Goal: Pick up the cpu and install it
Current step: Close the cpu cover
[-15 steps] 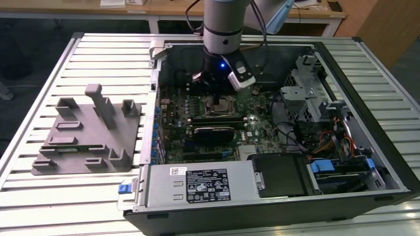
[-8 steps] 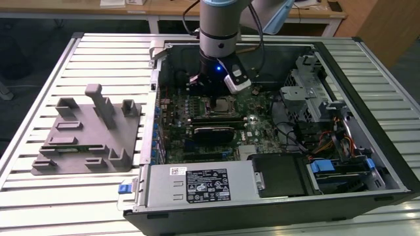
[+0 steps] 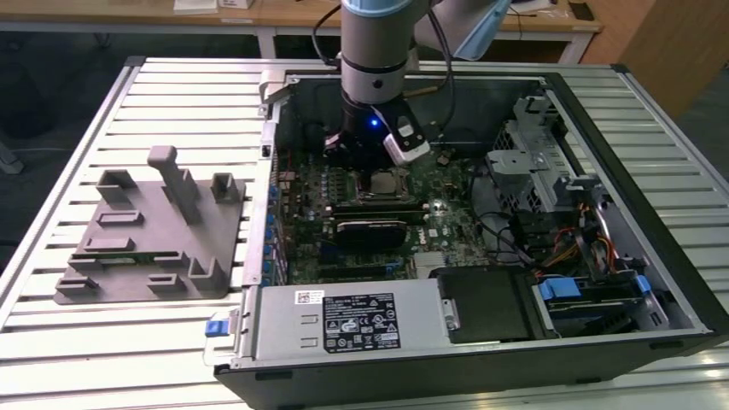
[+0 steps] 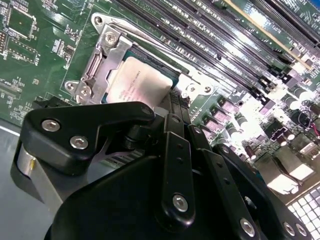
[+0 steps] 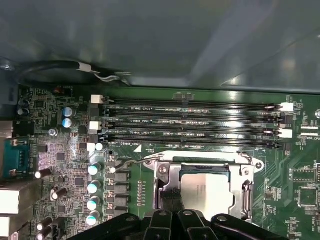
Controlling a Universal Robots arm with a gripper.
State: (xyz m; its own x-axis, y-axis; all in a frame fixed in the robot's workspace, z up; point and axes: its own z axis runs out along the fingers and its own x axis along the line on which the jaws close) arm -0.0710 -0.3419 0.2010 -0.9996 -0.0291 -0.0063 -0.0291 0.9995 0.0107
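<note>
Square cpu [image 5: 206,192], matte silver lid with faint illegible print, lies flat in the steel-framed socket [image 5: 164,172] on the green motherboard [image 5: 295,200]. Black gripper [image 4: 176,100]: fingers pressed together, empty, at the cpu's edge.

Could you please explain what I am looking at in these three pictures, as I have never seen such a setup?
This is a robot arm reaching down into an open computer case that lies on a slatted metal table. The exterior view is taken from off the arm. Both wrist views come from cameras riding on the arm, looking at the green motherboard. A grey fixture tray with upright posts sits on the table at the exterior view's left. The arm's end effector hangs right over the cpu, the silvery square lying in its socket frame. It is not gripping the cpu.
</note>
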